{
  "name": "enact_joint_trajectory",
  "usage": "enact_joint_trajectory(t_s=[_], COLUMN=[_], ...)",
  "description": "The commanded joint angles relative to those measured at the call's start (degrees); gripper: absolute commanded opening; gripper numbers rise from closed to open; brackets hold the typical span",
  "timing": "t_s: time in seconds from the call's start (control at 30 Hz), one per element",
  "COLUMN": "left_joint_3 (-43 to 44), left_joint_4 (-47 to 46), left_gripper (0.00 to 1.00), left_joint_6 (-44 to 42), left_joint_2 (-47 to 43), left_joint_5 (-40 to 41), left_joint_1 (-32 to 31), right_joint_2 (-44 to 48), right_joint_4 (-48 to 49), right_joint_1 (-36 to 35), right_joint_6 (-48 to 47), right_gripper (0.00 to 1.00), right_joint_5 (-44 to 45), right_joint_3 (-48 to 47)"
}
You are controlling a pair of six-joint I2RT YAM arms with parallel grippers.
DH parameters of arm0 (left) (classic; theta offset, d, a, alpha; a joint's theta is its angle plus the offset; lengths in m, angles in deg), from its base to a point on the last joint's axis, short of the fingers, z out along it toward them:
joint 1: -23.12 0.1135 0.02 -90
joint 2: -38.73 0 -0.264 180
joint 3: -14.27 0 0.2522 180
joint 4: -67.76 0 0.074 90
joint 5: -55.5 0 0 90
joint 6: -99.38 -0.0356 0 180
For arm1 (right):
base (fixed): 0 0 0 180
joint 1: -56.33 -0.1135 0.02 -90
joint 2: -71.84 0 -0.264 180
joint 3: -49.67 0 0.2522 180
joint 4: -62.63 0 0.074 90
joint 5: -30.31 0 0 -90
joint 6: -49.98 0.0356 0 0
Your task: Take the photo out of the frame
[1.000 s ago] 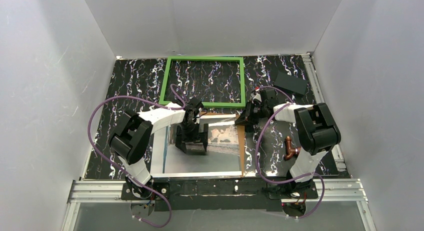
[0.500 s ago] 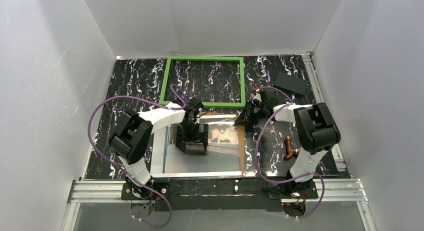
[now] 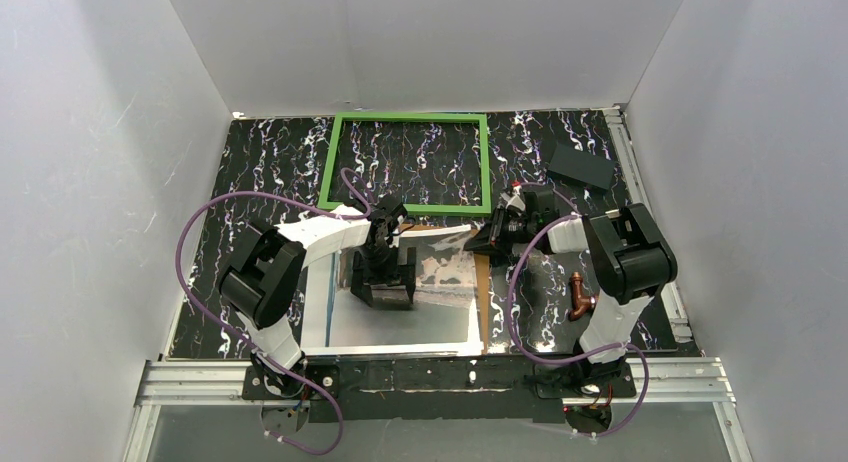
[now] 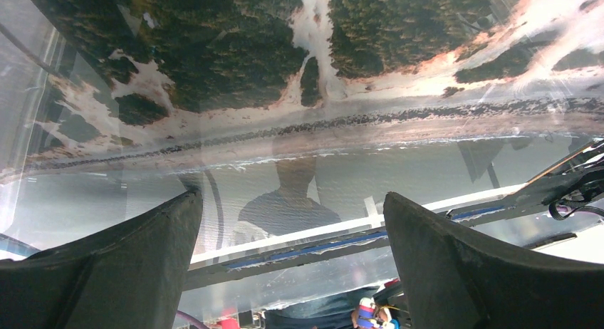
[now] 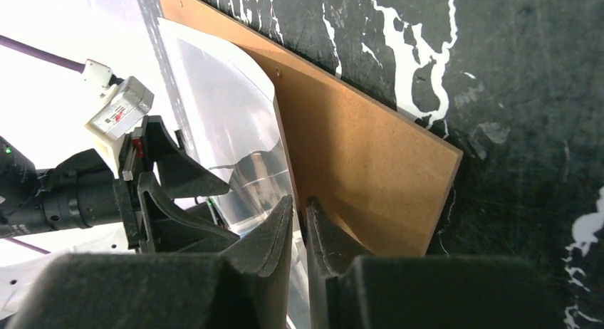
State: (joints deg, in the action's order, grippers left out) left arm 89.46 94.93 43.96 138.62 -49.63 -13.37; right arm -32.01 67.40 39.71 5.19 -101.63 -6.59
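Observation:
The bright green frame (image 3: 410, 115) lies flat at the back centre, with only the dark table showing inside it. The photo (image 3: 400, 322) lies nearer the front on a brown backing panel (image 3: 482, 302). My left gripper (image 3: 382, 287) stands open over the photo's middle, its fingers spread wide on the glossy print (image 4: 285, 94). My right gripper (image 3: 480, 244) is at the photo's far right corner. In the right wrist view its jaws (image 5: 299, 201) are pinched on the thin edge of the photo (image 5: 228, 115), which curls up off the panel (image 5: 356, 172).
A dark grey flat rectangle (image 3: 581, 166) lies at the back right. A copper pipe elbow (image 3: 580, 297) sits beside the right arm. White walls close in three sides, and an aluminium rail (image 3: 200, 377) runs along the front edge.
My right gripper has shifted slightly left and toward me at the photo's corner, and that corner stands a little higher. The left gripper has not moved.

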Motion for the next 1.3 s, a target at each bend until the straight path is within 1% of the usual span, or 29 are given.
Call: enact_joint_trajectory(t_s=[0.0,0.1,0.33,0.4,0.6,0.67,0.83,0.93,1.03,1.13,1.2,1.27], left_joint_3=[-1.13,-1.2,-1.22,-1.16,-1.13,-1.21,-1.39,-2.02,0.58,2.9,2.68,2.05], left_joint_4=[6.28,6.25,6.29,6.26,6.34,6.38,5.8,4.16,6.44,8.61,8.19,7.45], left_gripper=[1.0,1.0,1.0,1.0,1.0,1.0,1.0,1.0,1.0,1.0,1.0,1.0], left_joint_6=[0.04,0.03,0.0,-0.03,-0.07,-0.12,-0.32,-1.55,-3.53,-3.48,-2.23,-0.85], left_joint_2=[1.11,1.17,1.18,1.19,1.18,1.12,0.11,-3.47,-5.4,-4.94,-4.47,-3.82], left_joint_5=[0.72,0.67,0.63,0.63,0.54,0.63,0.37,-0.04,1.13,0.94,0.01,-1.36], left_joint_1=[0.24,0.22,0.22,0.24,0.27,0.26,0.24,0.21,0.36,1.45,2.8,4.53], right_joint_2=[-0.02,-0.39,-2.55,-3.4,-5.87,-6.01,-4.01,-0.16,4.39,6.77,8.32,10.09], right_joint_4=[8.72,13.62,17.42,17.87,19.04,18.54,14.24,9.11,5.19,5.61,5.5,3.22], right_joint_1=[1.68,3.16,3.7,3.7,3.7,3.7,3.71,3.7,4.16,5.27,5.78,6.31], right_joint_6=[4.3,6.74,9.07,9.28,9.33,8.93,6.42,2.79,0.93,1.81,2.06,1.02], right_gripper=[0.18,0.19,0.2,0.18,0.08,0.01,0.01,0.01,0.01,0.01,0.01,0.01], right_joint_5=[-4.1,-5.81,-8.01,-8.47,-9.33,-9.3,-8.71,-7.22,-5.12,-5.0,-4.69,-3.06], right_joint_3=[2.4,4.12,4.38,4.03,3.22,3.0,2.75,3.55,5.47,8.33,9.4,10.04])
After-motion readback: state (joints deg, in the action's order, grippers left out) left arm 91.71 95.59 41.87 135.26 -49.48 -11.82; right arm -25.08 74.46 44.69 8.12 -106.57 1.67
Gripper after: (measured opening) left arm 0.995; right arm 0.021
